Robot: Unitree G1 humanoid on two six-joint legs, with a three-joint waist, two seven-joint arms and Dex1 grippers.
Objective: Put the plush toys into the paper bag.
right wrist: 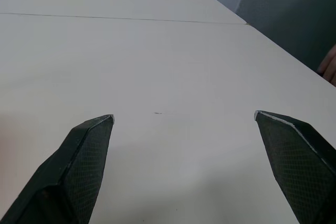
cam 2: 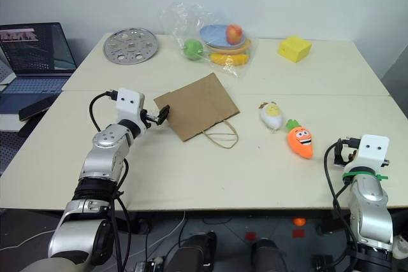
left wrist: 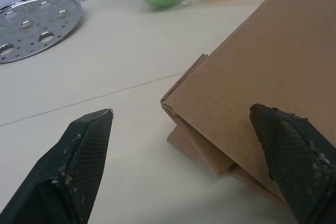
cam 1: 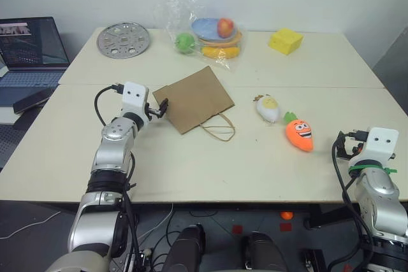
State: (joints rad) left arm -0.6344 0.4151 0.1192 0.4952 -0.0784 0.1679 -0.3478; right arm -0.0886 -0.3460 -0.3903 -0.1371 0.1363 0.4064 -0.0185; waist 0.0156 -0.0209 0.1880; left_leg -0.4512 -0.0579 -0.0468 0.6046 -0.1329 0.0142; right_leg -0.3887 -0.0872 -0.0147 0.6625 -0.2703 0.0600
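Observation:
The brown paper bag [cam 1: 194, 99] lies flat on the table [cam 1: 191, 170], its loop handle [cam 1: 218, 129] pointing toward me. My left gripper [cam 1: 160, 107] is open at the bag's left corner; in the left wrist view that folded corner [left wrist: 210, 124] sits between the fingers [left wrist: 84, 156]. To the right of the bag lie the two plush toys, the white egg-shaped one [cam 1: 268, 107] and the orange carrot [cam 1: 299, 134]. My right gripper [right wrist: 184, 116] is open over bare table, to the right of the carrot and nearer me.
At the table's far side sit a perforated metal disc [cam 1: 123, 39], a clear plastic bag of fruit with a blue plate [cam 1: 210, 33], and a yellow block [cam 1: 285, 41]. A laptop [cam 1: 29, 46] stands off the table's left edge.

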